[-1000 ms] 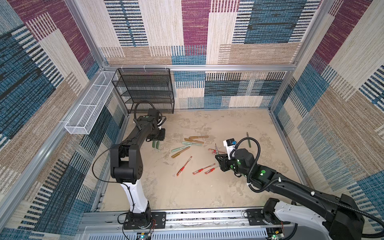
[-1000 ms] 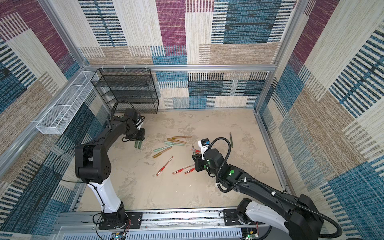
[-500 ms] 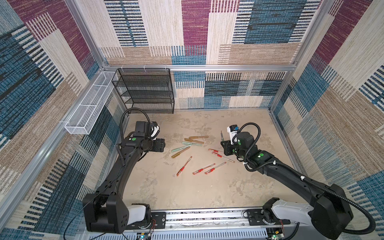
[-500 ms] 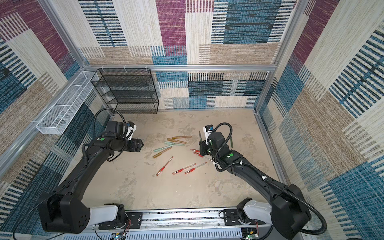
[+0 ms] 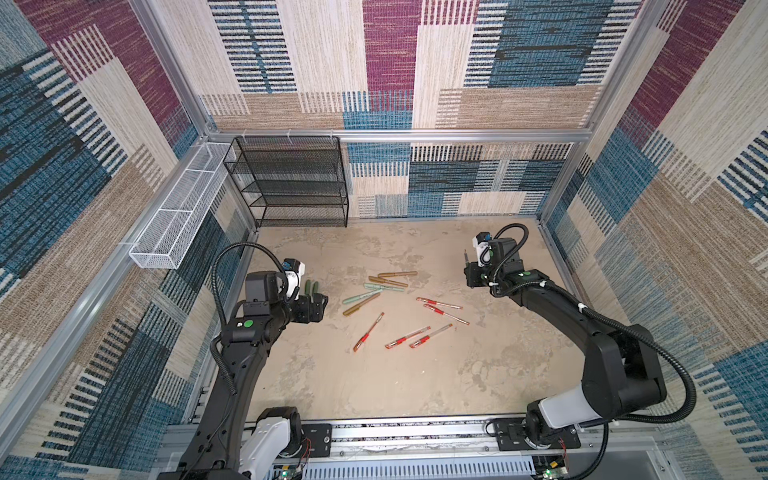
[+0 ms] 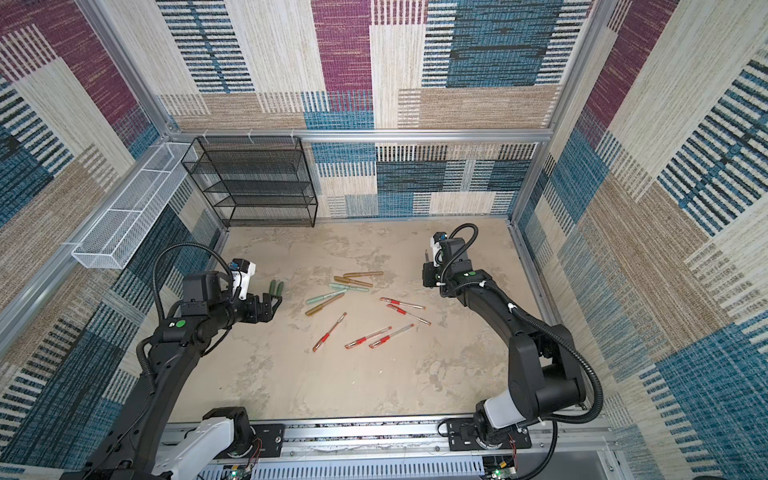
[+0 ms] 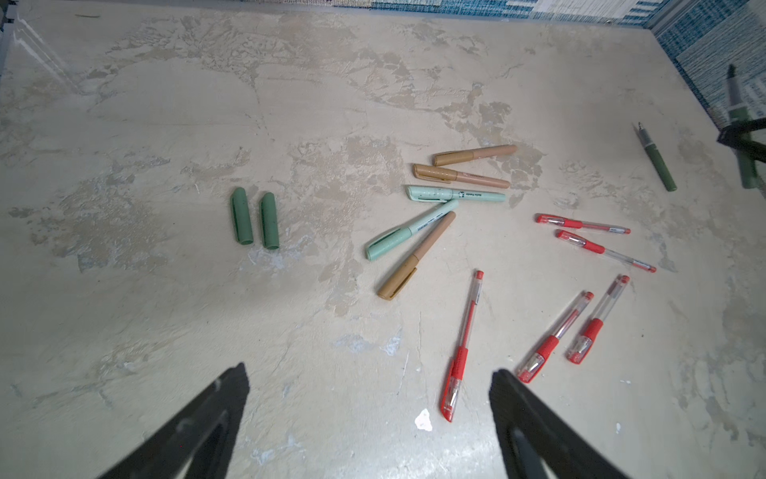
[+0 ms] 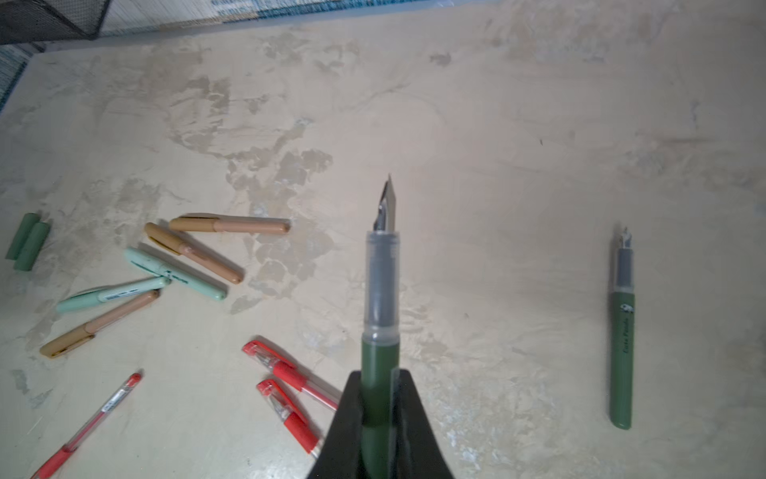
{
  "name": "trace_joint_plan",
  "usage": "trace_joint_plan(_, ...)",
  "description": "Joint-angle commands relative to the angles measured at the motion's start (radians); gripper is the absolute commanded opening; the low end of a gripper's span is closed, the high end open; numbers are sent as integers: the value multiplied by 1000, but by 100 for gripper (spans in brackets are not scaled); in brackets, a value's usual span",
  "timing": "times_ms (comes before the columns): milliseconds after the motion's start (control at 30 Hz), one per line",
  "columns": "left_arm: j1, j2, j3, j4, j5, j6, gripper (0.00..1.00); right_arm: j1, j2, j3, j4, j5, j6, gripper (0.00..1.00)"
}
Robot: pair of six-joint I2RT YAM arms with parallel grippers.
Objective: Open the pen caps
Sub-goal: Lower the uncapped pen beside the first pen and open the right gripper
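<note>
My left pincer (image 7: 369,373) is released and holds nothing. Two dark green pen caps (image 7: 241,215) lie side by side on the table (image 7: 124,311) just ahead of it. My right pincer (image 8: 375,385) is clenched on an uncapped green fountain pen (image 8: 380,290), nib pointing away from it. The capped brown, mint and red pens (image 7: 456,195) lie between the two pincers.

The left arm (image 5: 237,365) and right arm (image 5: 552,303) are black, with white base segments (image 5: 569,405), green dot stickers (image 5: 248,323) and ribbed black cables (image 5: 243,245).
</note>
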Motion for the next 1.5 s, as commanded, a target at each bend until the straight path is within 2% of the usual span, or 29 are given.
trace_joint_plan(0,19,-4,27,25,13,6,95,-42,46,19,-19,-20,-60,9)
trace_joint_plan(167,18,-6,30,25,-3,23,96,-116,137,39,-7,-21,-105,9)
trace_joint_plan(367,19,-7,24,40,20,25,96,-181,242,77,0,-100,-87,9)
trace_joint_plan(667,23,8,24,44,22,28,96,-190,369,130,-27,-25,-87,11)
trace_joint_plan(867,23,4,15,55,23,29,96,-196,397,146,-24,40,-84,12)
trace_joint_plan(1033,26,2,17,54,8,34,96,-196,421,156,-36,65,-91,19)
trace_joint_plan(1467,32,2,16,52,8,31,96,-190,347,160,-48,-18,-70,31)
